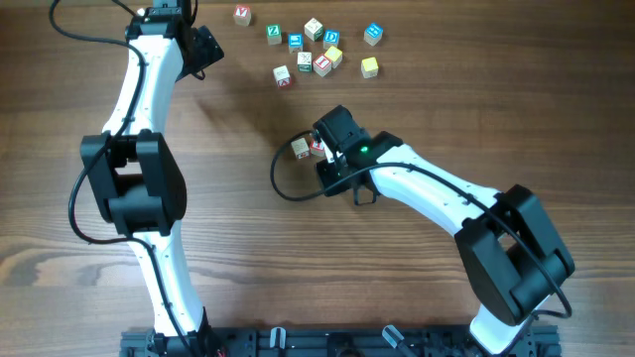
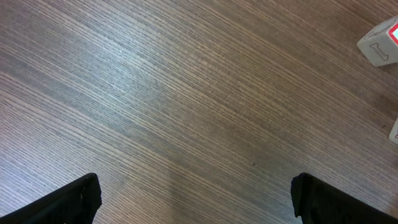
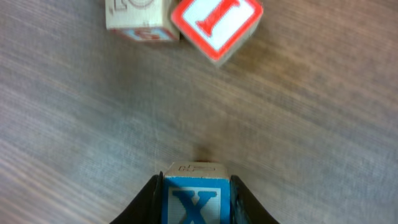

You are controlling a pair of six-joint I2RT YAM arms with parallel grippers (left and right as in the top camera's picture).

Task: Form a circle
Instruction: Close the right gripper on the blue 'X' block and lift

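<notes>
Two cubes of the circle lie side by side in mid-table: a cream cube (image 1: pixel 301 149) (image 3: pixel 138 18) and a white cube with a red letter I (image 1: pixel 317 147) (image 3: pixel 216 25), which sits turned at an angle with a corner against the cream one. My right gripper (image 1: pixel 330 159) (image 3: pixel 194 199) is just in front of them, shut on a blue X cube (image 3: pixel 194 196) that is clamped between both fingers. This cube is hidden under the gripper in the overhead view. My left gripper (image 1: pixel 203 45) (image 2: pixel 196 205) is open at the far left over bare wood.
Several loose letter cubes lie scattered at the far edge, from a reddish one (image 1: pixel 242 14) across green and blue ones to a yellow cube (image 1: pixel 370 66). A white cube (image 2: pixel 380 45) shows at the top right of the left wrist view. A black cable (image 1: pixel 288 188) loops beside the right arm.
</notes>
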